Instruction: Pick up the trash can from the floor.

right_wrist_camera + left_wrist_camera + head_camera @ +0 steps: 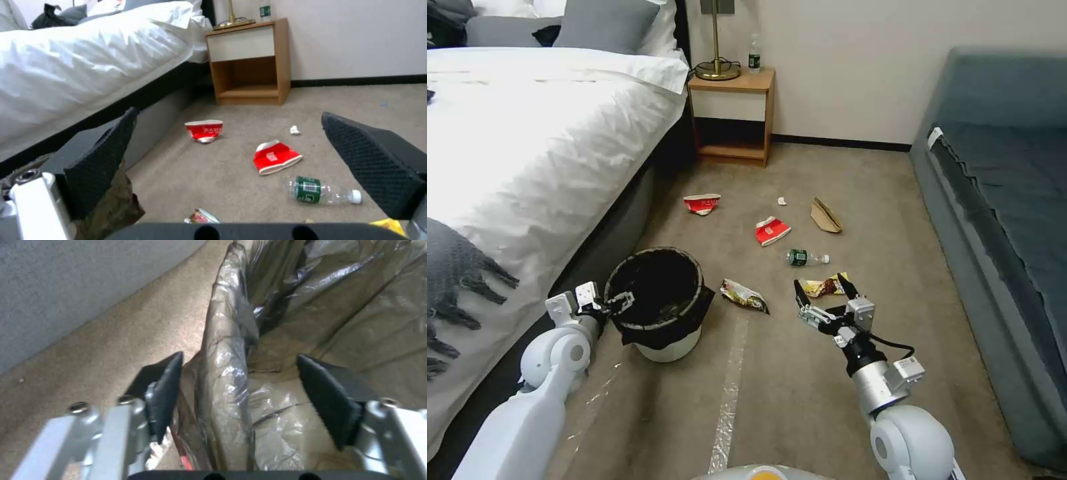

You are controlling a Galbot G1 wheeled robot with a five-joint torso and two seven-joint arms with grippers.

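Observation:
The trash can (pixel 658 305), a small white bin with a black liner folded over its rim, stands upright on the floor (pixel 807 407) beside the bed. My left gripper (pixel 621 301) is at the rim's left side. In the left wrist view this gripper (pixel 245 400) is open and straddles the lined rim (pixel 227 373), with one pad (pixel 164 396) outside the bin and the other inside. My right gripper (pixel 825 302) hangs open above the carpet to the right of the bin, holding nothing; the right wrist view shows its fingers (pixel 98 160) wide apart.
The bed (pixel 527 147) runs close along the bin's left side. A nightstand (pixel 734 117) stands at the far wall and a grey sofa (pixel 1000 220) on the right. Red cups (pixel 772 231), a bottle (pixel 807 257), wrappers (pixel 744 295) and a paper bag (pixel 826 217) litter the carpet. A pale tape strip (pixel 730 393) runs forward.

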